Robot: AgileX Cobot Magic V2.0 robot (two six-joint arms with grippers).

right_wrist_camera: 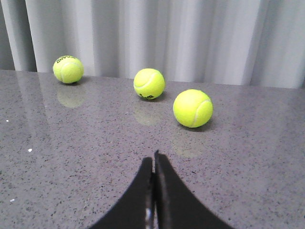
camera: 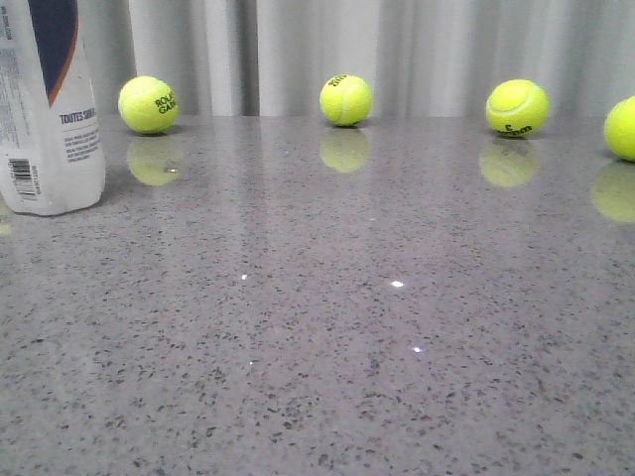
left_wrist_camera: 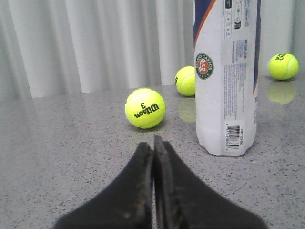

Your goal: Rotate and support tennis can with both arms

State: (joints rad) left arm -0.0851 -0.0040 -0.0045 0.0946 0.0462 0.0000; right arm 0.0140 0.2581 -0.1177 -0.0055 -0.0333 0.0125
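The tennis can (camera: pixel 52 109) stands upright at the far left of the grey table, white with a navy and orange label and a barcode near its base. It also shows in the left wrist view (left_wrist_camera: pixel 226 76), with its round emblem facing the camera. My left gripper (left_wrist_camera: pixel 153 143) is shut and empty, low over the table, a short way from the can. My right gripper (right_wrist_camera: pixel 153 160) is shut and empty, away from the can, which is out of its view. Neither arm shows in the front view.
Several yellow-green tennis balls lie along the back of the table (camera: pixel 317 327) before a grey curtain: one (camera: pixel 148 104) close to the can, one (camera: pixel 345 99) in the middle, one (camera: pixel 516 107) right, one (camera: pixel 623 127) at the right edge. A Wilson ball (left_wrist_camera: pixel 145 108) lies ahead of my left gripper.
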